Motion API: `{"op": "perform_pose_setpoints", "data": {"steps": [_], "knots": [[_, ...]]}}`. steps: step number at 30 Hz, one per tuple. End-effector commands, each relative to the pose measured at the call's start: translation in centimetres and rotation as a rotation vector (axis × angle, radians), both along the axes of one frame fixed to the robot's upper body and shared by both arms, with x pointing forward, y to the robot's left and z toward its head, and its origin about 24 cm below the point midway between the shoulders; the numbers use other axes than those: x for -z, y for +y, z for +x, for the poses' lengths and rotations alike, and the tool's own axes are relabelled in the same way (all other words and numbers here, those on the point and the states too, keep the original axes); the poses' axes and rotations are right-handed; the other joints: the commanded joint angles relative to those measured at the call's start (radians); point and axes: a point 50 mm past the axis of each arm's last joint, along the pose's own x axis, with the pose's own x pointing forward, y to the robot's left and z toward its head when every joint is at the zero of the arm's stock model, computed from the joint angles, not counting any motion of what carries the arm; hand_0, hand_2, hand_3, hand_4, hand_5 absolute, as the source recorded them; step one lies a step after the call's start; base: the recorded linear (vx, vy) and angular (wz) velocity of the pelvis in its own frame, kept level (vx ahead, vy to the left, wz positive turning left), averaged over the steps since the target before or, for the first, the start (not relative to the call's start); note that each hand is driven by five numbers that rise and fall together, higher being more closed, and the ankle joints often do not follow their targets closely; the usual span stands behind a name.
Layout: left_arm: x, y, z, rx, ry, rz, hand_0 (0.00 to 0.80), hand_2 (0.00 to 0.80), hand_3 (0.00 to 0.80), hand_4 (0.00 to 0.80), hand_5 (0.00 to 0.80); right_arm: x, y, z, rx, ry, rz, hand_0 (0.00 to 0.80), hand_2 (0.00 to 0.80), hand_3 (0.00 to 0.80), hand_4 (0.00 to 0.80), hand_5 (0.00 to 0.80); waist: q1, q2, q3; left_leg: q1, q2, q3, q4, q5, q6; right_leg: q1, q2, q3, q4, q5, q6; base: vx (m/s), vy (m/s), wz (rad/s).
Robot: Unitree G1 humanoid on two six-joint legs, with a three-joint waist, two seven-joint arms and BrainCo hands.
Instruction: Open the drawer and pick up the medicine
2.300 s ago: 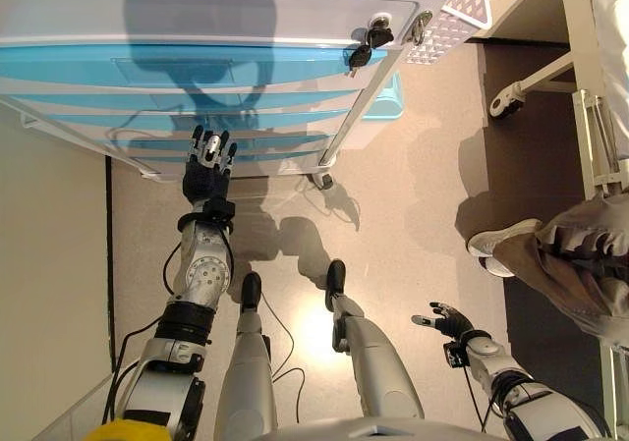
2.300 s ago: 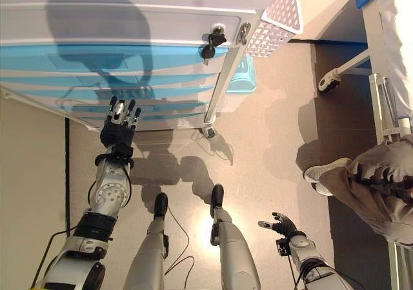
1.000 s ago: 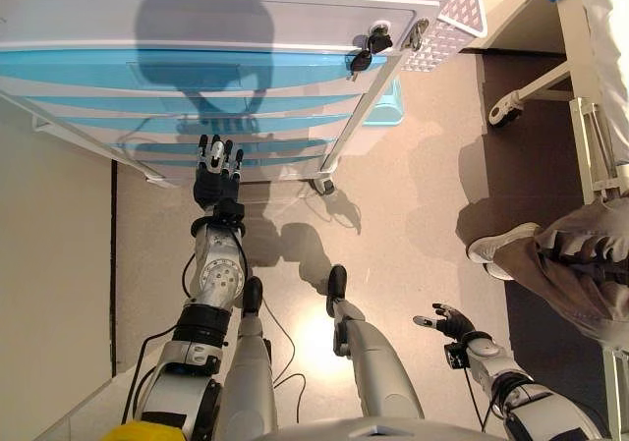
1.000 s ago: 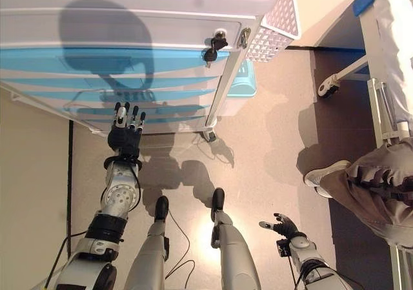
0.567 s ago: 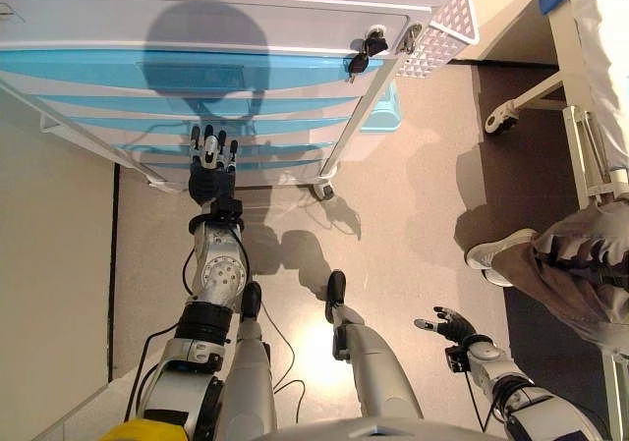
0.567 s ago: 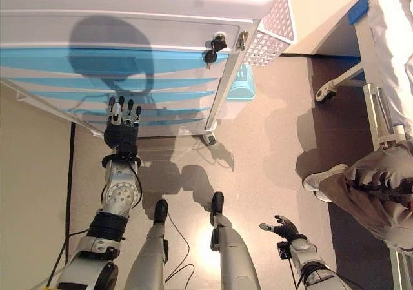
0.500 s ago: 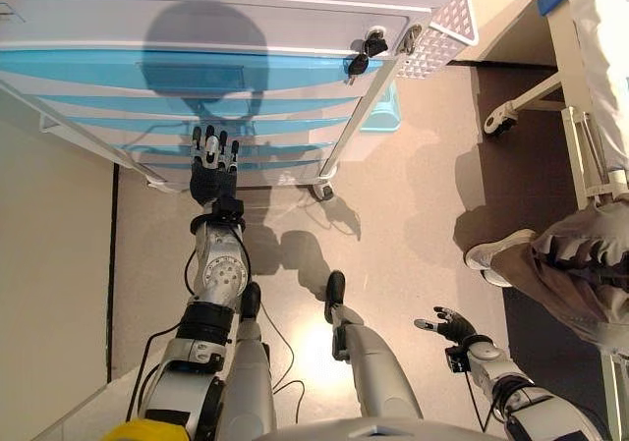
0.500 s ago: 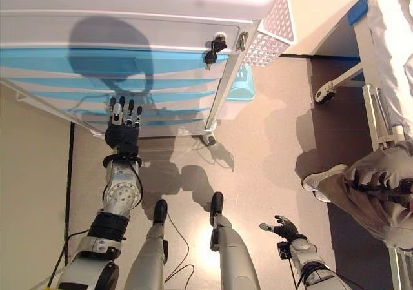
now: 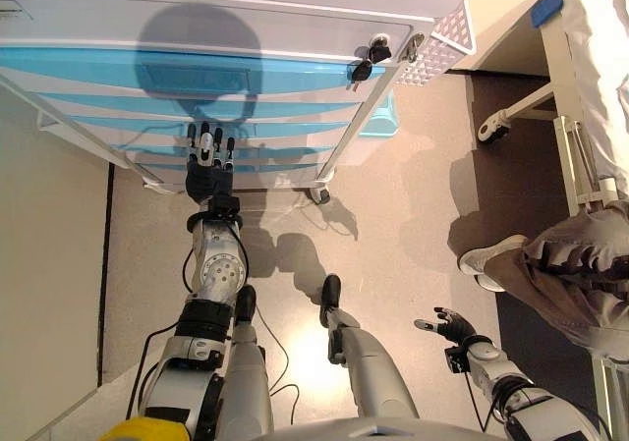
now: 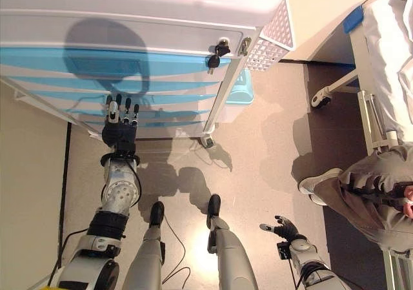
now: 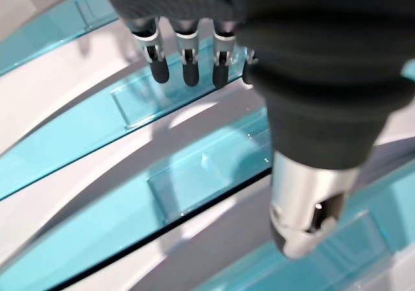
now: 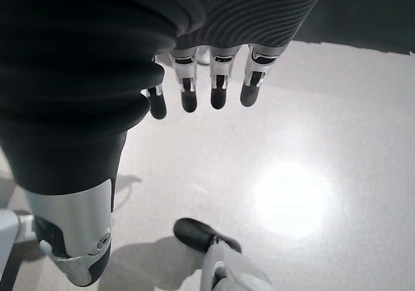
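A white cart (image 9: 246, 24) holds a stack of blue see-through drawers (image 9: 147, 73), all shut. No medicine shows in any view. My left hand (image 9: 206, 174) is raised in front of the lower drawers, fingers straight and open, empty. In the left wrist view its fingers (image 11: 185, 64) point at the blue drawer fronts, close to a clear rectangular handle (image 11: 139, 100), not gripping it. My right hand (image 9: 449, 324) hangs low at the right over the floor, open and empty; it also shows in the right wrist view (image 12: 217, 77).
Keys (image 9: 364, 63) hang from a lock at the cart's top right corner. A white perforated basket (image 9: 442, 38) hangs on the cart's side, with a light-blue bin (image 9: 383, 117) behind. A wheeled bed frame (image 9: 565, 117) and a seated person's leg and shoe (image 9: 482, 261) are at the right.
My left hand has reached a little further up the drawer fronts, fingers still straight. The whole view has shifted slightly. The right hand has not moved.
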Motion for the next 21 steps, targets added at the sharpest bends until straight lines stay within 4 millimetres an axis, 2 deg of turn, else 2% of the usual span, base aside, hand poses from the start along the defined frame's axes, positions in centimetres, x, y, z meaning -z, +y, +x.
{"op": "perform_pose_setpoints", "data": {"steps": [1, 6, 11, 16, 21], "knots": [[-0.7, 1.1, 0.1, -0.029, -0.04, 0.007, 0.0, 0.0, 0.0, 0.0, 0.0, 0.7, -0.9, -1.9, 0.02, 0.057, -0.035, 0.0, 0.0, 0.0, 0.0, 0.0, -0.01, -0.007, -0.003, -0.059, -0.041, -0.031, 0.015, 0.0, 0.062, 0.004, 0.019, -0.043, 0.056, -0.027, 0.05, 0.0, 0.0, 0.0], [1.1, 2.0, -0.2, -0.061, 0.035, -0.015, 0.0, 0.0, 0.0, 0.0, 0.0, 0.7, -1.0, -2.0, 0.029, 0.055, -0.035, 0.0, 0.0, 0.0, 0.0, 0.0, -0.007, -0.009, 0.001, -0.059, -0.041, -0.031, 0.021, -0.003, 0.062, 0.006, 0.019, -0.045, 0.059, -0.028, 0.048, 0.0, 0.0, 0.0], [2.2, 2.8, -0.4, -0.088, 0.074, -0.021, 0.0, 0.0, 0.0, 0.0, 0.0, 0.8, -1.1, -2.2, 0.036, 0.062, -0.04, 0.0, 0.0, 0.0, 0.0, 0.0, -0.003, -0.005, 0.003, -0.059, -0.044, -0.031, 0.025, -0.004, 0.062, 0.006, 0.019, -0.046, 0.064, -0.03, 0.048, 0.0, 0.0, 0.0], [3.2, 4.3, -1.1, -0.135, 0.131, 0.054, 0.0, 0.0, 0.0, 0.0, 0.0, 0.7, -1.2, -2.2, 0.045, 0.053, -0.037, 0.0, 0.0, 0.0, 0.0, 0.0, 0.006, 0.003, 0.002, -0.052, -0.046, -0.031, 0.028, -0.008, 0.062, 0.012, 0.017, -0.044, 0.07, -0.03, 0.049, 0.0, 0.0, 0.0], [3.7, 7.8, -2.7, -0.24, 0.207, 0.241, 0.0, 0.0, 0.0, 0.0, 0.0, 0.3, -2.0, -2.0, 0.067, 0.031, -0.037, 0.0, 0.0, 0.0, 0.0, 0.0, 0.022, 0.033, 0.014, -0.05, -0.051, -0.026, 0.03, -0.003, 0.061, 0.017, 0.011, -0.042, 0.065, -0.028, 0.049, -0.023, 0.03, 0.0]]}}
